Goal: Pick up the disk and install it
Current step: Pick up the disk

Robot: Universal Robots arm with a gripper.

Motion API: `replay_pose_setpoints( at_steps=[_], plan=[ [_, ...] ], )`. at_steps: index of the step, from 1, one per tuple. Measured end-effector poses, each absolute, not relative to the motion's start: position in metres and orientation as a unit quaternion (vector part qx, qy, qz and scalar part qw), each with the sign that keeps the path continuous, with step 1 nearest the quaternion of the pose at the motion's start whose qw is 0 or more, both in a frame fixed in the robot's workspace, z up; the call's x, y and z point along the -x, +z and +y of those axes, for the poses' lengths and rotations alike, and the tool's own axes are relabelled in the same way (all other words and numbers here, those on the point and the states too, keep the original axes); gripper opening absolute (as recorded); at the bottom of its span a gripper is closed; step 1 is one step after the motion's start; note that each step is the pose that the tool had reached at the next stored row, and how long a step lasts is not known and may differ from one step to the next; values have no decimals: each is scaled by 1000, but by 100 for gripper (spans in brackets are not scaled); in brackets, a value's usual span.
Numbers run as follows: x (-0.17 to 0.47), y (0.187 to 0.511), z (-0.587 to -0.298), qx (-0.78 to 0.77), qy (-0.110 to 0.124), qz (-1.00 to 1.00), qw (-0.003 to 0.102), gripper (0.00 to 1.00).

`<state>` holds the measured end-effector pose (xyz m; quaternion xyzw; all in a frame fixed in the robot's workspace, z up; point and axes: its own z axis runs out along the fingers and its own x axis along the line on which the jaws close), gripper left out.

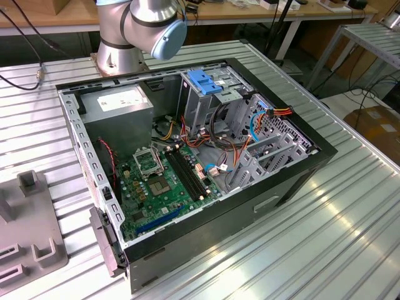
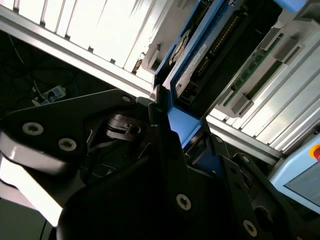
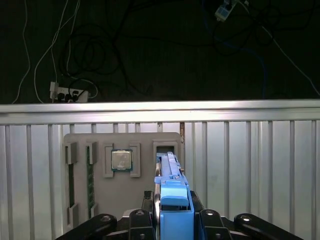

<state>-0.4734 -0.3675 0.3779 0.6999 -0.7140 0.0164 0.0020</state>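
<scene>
While the arm (image 1: 137, 31) rises from the upper left of the exterior view, the action is out at its wrist: the gripper (image 3: 173, 216) has its fingers (image 3: 145, 217) pressed in on both sides of the disk (image 3: 172, 197), gripping it by the blue rail, edge-on. In the second wrist view, the gripper (image 2: 177, 122) pinches that same blue end, and the disk (image 2: 197, 60) runs away from it, dark body and blue rail side by side. The disk sits over the grey holder (image 3: 100, 200), in line with one of its slots, and a processor chip (image 3: 121, 160) rests in a pocket just beside. Whether the disk has cleared the slot, I can't tell. In the exterior view the open computer case (image 1: 300, 169) fills the centre of the slatted table (image 1: 325, 250), with the grey holder (image 1: 25, 237) at lower left.
</scene>
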Motion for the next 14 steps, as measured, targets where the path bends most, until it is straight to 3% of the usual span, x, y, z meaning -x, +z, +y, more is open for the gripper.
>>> replay_pose_setpoints(
  at_steps=[14],
  plan=[
    [473,388,-367,-700,16,-714,2,37]
  ],
)
